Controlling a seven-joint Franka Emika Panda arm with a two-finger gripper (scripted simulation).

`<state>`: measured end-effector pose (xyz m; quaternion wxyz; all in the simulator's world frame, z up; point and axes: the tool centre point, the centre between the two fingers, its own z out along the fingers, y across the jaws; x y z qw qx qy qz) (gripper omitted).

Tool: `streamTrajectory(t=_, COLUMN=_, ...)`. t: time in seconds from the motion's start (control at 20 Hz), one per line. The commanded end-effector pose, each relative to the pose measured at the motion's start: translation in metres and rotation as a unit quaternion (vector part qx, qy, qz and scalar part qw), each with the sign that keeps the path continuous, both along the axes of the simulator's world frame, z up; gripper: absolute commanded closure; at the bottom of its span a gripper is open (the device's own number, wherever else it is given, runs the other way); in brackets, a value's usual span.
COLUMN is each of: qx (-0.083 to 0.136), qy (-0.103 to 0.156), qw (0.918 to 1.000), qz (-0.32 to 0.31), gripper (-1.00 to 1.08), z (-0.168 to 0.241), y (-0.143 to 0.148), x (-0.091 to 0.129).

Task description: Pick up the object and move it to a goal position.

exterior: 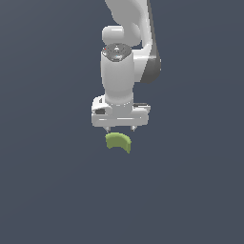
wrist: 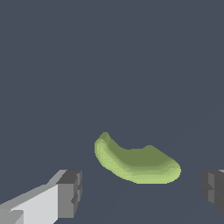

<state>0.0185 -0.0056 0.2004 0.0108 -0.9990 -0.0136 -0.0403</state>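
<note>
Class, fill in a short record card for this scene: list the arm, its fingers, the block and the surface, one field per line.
arm: white robot arm, pointing down over the block
gripper: open, holding nothing
fingers: spread wide, one on each side of the block in the wrist view, not touching it
block: small light-green curved piece, lying just below the fingertips
surface: plain dark blue-grey floor
goal marker: none visible
</note>
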Motion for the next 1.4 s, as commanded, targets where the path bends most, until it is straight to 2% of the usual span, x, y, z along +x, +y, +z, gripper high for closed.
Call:
streamTrajectory(t=0.0, qx=-0.001, qy=0.0, qw=1.0, qz=0.009, gripper=-0.92, z=-0.001, y=0.0, x=0.0)
streamTrajectory(t=0.4, qx=-0.007, qy=0.003, qw=0.9979, qz=0.064, gripper=-0.92, z=-0.006, y=-0.001, x=-0.002)
streamTrajectory(t=0.7, qx=-0.013, qy=0.007, qw=0.9911, qz=0.132, gripper=-0.92, z=-0.012, y=-0.003, x=-0.004)
streamTrajectory(t=1.0, qx=-0.02, qy=0.011, qw=0.9768, qz=0.213, gripper=-0.92, z=-0.02, y=-0.004, x=-0.007)
streamTrajectory(t=1.35, qx=-0.025, qy=0.016, qw=0.9516, qz=0.306, gripper=-0.92, z=-0.028, y=-0.006, x=-0.01)
